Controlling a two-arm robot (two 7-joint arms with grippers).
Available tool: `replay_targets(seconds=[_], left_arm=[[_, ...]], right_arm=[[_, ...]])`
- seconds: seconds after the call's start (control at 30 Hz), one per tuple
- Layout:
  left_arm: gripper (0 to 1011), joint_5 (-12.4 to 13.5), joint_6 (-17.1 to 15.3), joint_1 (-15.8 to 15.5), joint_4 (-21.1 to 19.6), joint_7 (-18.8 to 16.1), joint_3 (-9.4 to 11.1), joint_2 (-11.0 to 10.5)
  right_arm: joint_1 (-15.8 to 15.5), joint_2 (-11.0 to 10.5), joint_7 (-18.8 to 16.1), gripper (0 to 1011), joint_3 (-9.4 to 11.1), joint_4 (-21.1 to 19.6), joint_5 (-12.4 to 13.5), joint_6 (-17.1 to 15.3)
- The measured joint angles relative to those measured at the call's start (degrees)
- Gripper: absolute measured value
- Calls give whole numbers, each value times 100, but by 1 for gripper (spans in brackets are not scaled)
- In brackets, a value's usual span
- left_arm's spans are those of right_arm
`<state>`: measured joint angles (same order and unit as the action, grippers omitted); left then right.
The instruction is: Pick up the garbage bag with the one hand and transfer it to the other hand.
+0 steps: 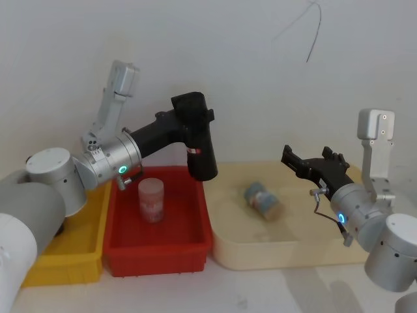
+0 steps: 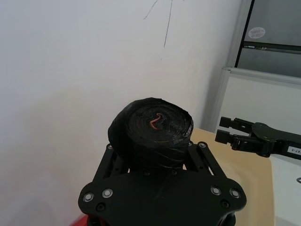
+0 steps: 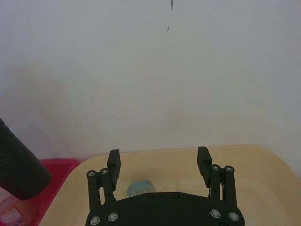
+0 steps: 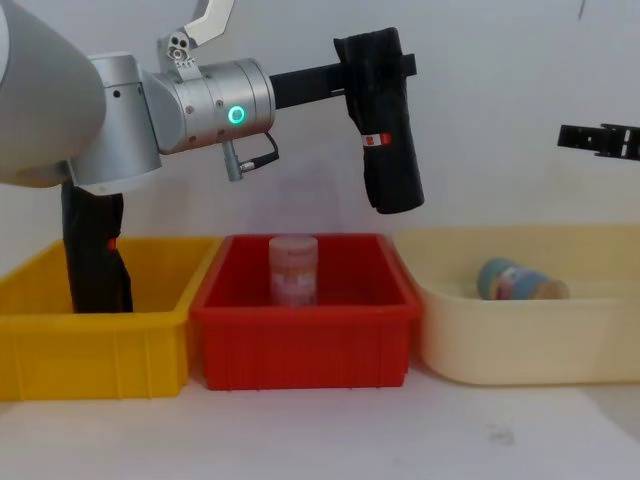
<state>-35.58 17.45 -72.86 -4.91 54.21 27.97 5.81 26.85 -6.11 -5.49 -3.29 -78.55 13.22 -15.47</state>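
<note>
Left pincer (image 4: 378,66): clamped near the upper end of the garbage bag (image 4: 388,140), a black roll hanging tilted, high above the red bin (image 4: 300,312).
Right pincer (image 3: 158,157): fingers spread, empty, off to the right of the red bin, well apart from the roll.
Risk: I'd expect the long free end to swing; an off-centre grab could drop it onto the jar (image 4: 293,270) in the red bin.

Left pincer (image 1: 199,112) clamped, raised; right pincer (image 3: 158,155) agape, facing it.
</note>
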Motion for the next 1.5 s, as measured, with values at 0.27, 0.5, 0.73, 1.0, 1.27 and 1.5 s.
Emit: replay_targets(seconds=[0.27, 0.5, 0.73, 1.0, 1.27, 1.5], left_arm=[[434, -14, 17, -26, 53, 22, 11, 13], [434, -19, 25, -36, 77, 34, 16, 18], [434, -24, 29, -43, 93, 39, 20, 21], [434, -26, 32, -46, 99, 43, 22, 24], [434, -26, 36, -49, 104, 45, 21, 26], [434, -26, 36, -51, 108, 45, 21, 26]], right_arm=[[-12, -29, -104, 1000, -23, -29, 32, -1], [-42, -127, -395, 1000, -88, -126, 142, -55], [-70, -280, -826, 1000, -179, -238, 325, -153], [-69, -449, -1337, 1000, -329, -312, 498, -220], [6, -622, -1850, 1000, -587, -304, 542, -118], [158, -750, -2170, 1000, -952, -186, 362, 154]])
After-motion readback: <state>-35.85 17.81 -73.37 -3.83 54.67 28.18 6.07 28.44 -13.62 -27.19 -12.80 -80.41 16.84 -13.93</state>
